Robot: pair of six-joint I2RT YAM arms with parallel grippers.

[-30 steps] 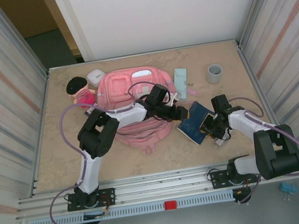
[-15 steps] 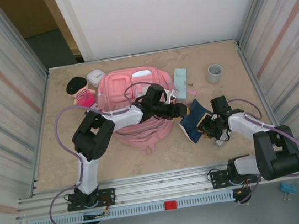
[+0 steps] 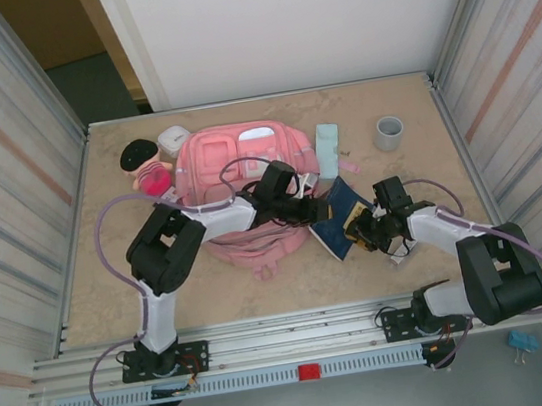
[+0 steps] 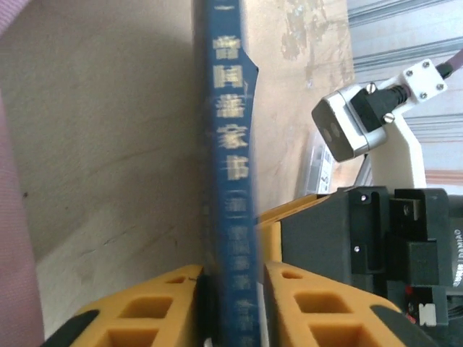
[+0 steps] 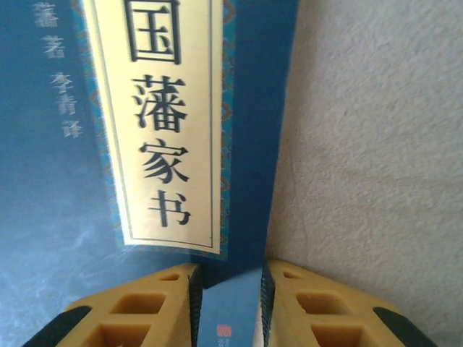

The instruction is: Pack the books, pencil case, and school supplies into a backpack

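So the book step is what's going on here. Both arms are working on the dark blue book (image 3: 337,216), which is sitting just beside the right edge of the pink backpack (image 3: 235,163), not in it yet. The left gripper (image 4: 230,289) is pinching the book across its spine, yellow fingers (image 4: 152,307) snug on both sides. The right gripper (image 5: 228,278) is clamping a cover edge, jaws narrow with the book between them.

Next move, I'm guessing, is feeding the book into the bag's opening. That's going to need one arm holding the floppy fabric apart, so somebody's letting go first.

Material-wise, the book is thin and flexible, with a smooth cover and a cream label with dark characters. The backpack is soft, puffy cloth with zip pockets. The pencil case (image 3: 327,140) is lying on the mottled beige table (image 3: 100,277) near the bag's top right, a slim mint oblong with rounded corners.
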